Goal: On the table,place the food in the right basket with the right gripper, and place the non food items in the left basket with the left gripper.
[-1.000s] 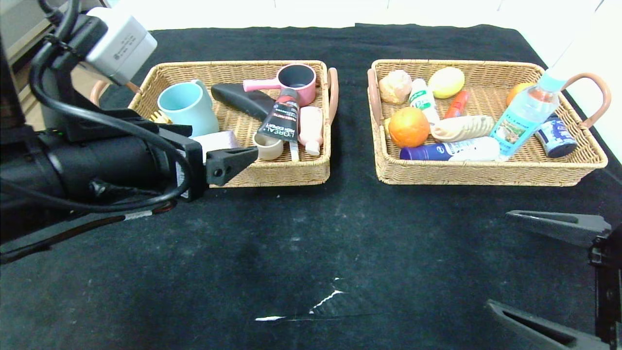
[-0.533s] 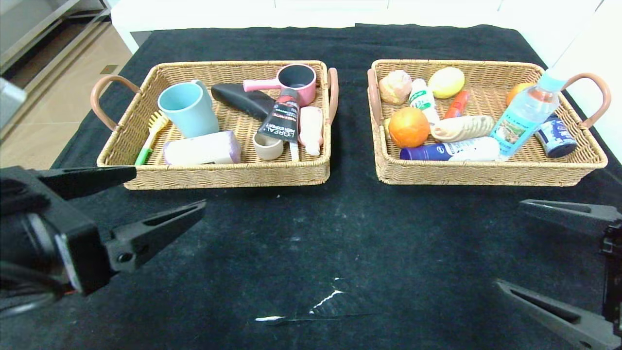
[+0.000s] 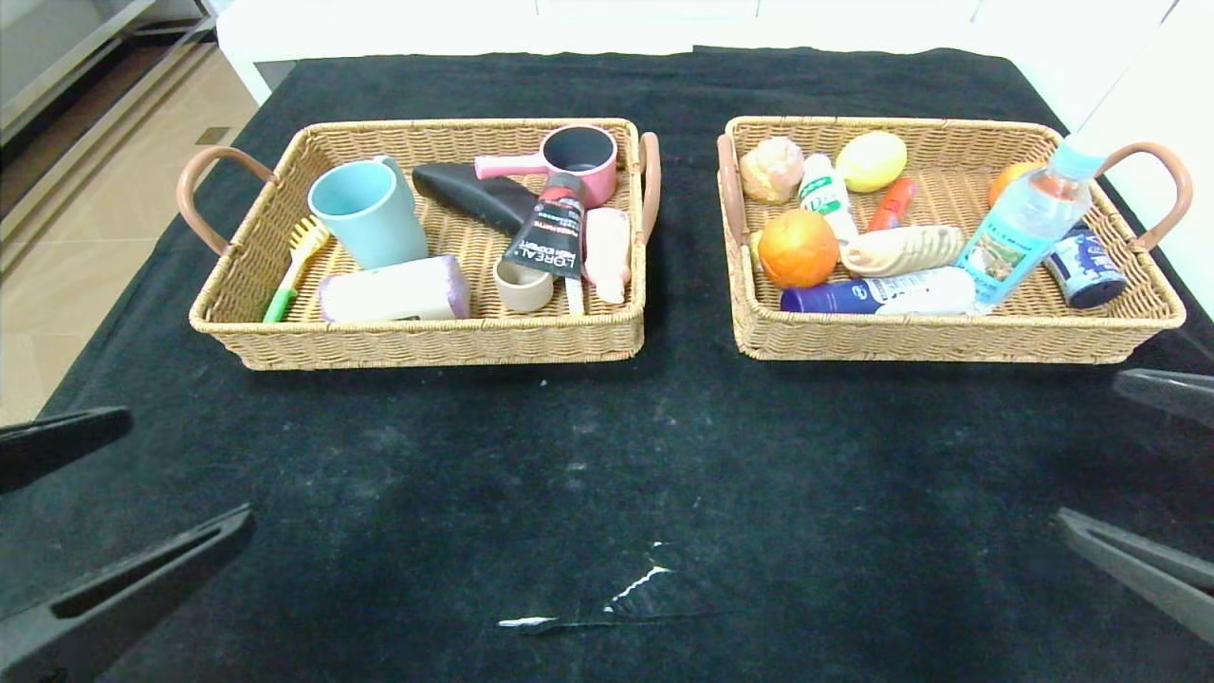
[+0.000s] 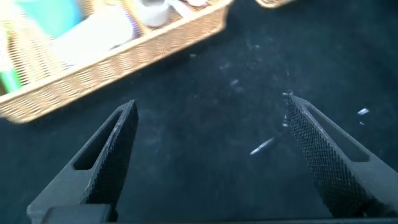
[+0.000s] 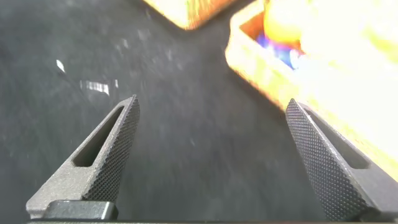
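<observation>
Left gripper (image 3: 123, 474) has been withdrawn toward the near left table (image 3: 607, 455) edge; both it and right gripper (image 3: 1138, 465) are seen wide open, nothing held.

Two filled baskets (image 3: 436, 346) side by side

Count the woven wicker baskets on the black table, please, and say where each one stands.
2. One woven wicker basket stands on the robot's left, holding non-food items. The other wicker basket stands on its right, holding food. Nothing suggests a hidden third.
</observation>
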Robot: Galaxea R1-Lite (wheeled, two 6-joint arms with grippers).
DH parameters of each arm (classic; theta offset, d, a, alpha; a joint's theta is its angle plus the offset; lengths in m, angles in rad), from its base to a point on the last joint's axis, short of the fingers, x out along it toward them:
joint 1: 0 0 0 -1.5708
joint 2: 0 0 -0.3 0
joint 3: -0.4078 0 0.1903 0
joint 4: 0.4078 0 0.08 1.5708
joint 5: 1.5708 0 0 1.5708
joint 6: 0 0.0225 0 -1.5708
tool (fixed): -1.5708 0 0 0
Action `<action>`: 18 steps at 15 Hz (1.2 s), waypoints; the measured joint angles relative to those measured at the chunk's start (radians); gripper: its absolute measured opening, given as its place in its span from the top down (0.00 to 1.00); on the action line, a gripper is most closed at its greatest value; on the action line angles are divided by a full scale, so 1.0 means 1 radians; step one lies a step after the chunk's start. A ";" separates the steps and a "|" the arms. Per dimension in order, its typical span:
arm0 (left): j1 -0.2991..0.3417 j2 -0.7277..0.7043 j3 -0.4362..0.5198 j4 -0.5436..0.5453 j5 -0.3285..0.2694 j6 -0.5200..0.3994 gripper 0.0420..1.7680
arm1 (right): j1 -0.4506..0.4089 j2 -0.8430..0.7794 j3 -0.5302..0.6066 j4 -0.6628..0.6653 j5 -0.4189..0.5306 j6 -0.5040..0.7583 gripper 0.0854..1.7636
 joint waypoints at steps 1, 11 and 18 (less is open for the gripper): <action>0.041 -0.024 -0.004 0.026 -0.001 0.001 0.03 | -0.022 -0.044 -0.034 0.113 0.000 0.001 0.03; 0.436 -0.259 -0.018 0.221 -0.079 0.010 0.03 | -0.159 -0.500 -0.120 0.632 -0.100 0.046 0.03; 0.614 -0.461 0.031 0.338 -0.276 0.003 0.03 | -0.270 -0.743 -0.040 0.687 -0.083 0.048 0.03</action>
